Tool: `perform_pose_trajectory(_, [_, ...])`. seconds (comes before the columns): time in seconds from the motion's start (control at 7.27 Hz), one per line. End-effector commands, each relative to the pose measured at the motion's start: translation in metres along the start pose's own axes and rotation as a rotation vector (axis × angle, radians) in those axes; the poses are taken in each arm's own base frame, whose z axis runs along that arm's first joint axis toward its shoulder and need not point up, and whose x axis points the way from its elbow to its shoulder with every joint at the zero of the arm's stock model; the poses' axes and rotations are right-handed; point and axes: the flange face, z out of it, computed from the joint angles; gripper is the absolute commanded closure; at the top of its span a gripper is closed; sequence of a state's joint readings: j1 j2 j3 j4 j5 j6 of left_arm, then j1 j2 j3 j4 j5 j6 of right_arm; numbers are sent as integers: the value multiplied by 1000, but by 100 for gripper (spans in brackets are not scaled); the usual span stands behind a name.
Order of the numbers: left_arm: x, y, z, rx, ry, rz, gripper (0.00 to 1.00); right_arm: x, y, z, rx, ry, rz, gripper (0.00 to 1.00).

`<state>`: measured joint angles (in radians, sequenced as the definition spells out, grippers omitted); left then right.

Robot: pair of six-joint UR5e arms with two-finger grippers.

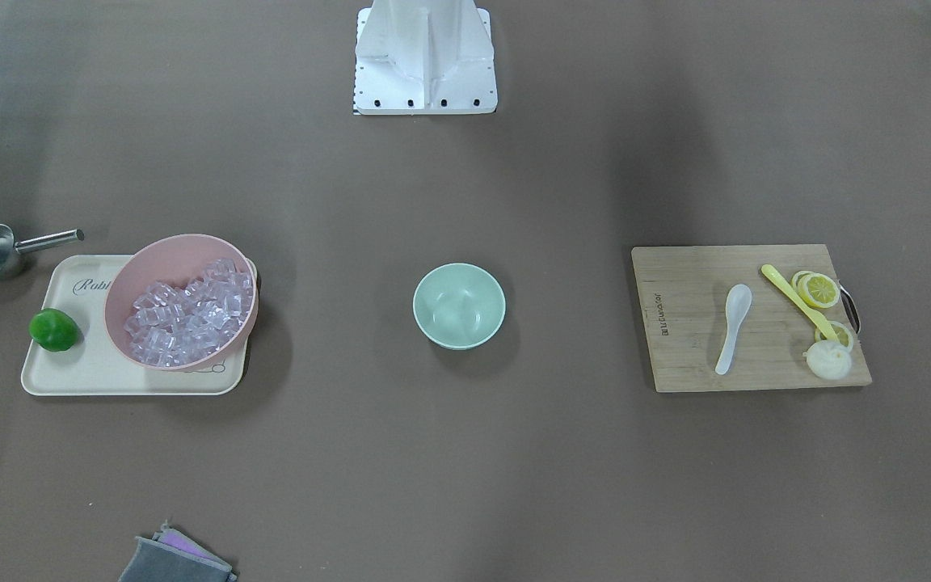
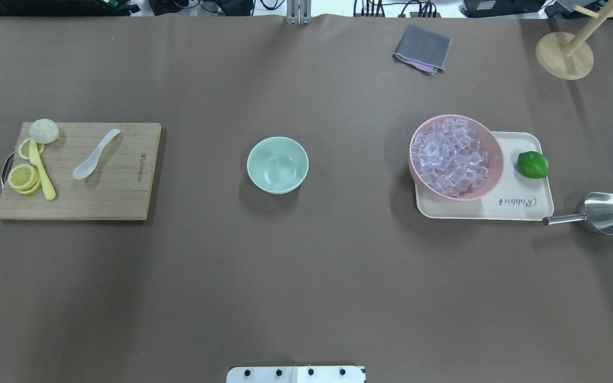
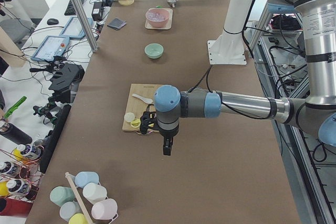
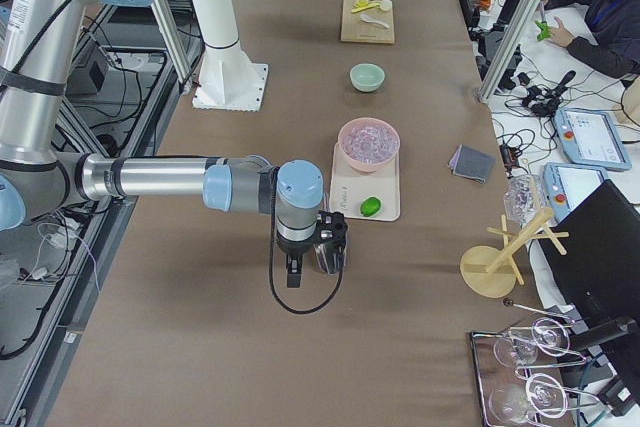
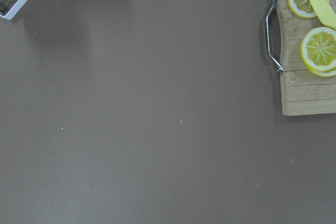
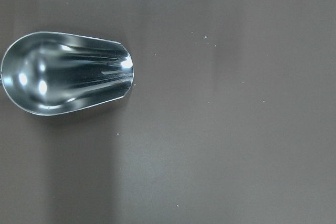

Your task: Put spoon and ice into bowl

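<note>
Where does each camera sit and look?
Front-facing: across the brown table, looking steeply down at the small mint-green bowl; the robot's white base shows.
Overhead: behind the robot, looking forward and down; only the base's edge shows.
Exterior left: table's left end, looking along it; left arm near.
Exterior right: table's right end, looking along it; right arm near.
Left wrist: straight down at the wooden cutting board's corner; no arm shows.
Right wrist: straight down at the shiny metal scoop; no arm shows.
Shared: front-facing and overhead both show the bowl, sides swapped.

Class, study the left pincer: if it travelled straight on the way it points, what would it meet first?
The left pincer points down; it would likely meet bare table first, just beside the cutting board. Depth is uncertain.
</note>
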<state>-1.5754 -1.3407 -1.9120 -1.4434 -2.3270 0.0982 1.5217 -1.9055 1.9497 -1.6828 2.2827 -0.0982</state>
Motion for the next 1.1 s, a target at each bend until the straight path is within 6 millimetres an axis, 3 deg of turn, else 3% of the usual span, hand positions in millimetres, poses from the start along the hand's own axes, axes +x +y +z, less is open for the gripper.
perform_pose_trajectory(0.0, [3, -1, -3, 4, 3, 6, 1, 0, 0, 0, 0, -1, 0, 0])
perform_pose_trajectory(0.41, [11, -9, -9, 25, -2, 32, 1, -4, -3, -5, 24, 2, -20, 0])
perform_pose_trajectory(0.83, [30, -37, -31, 86, -3, 82, 1, -14, -13, -16, 139, -1, -114, 0])
perform_pose_trajectory(0.96, [40, -51, -44, 125, -1, 118, 1, -24, -18, -29, 191, 13, -155, 0])
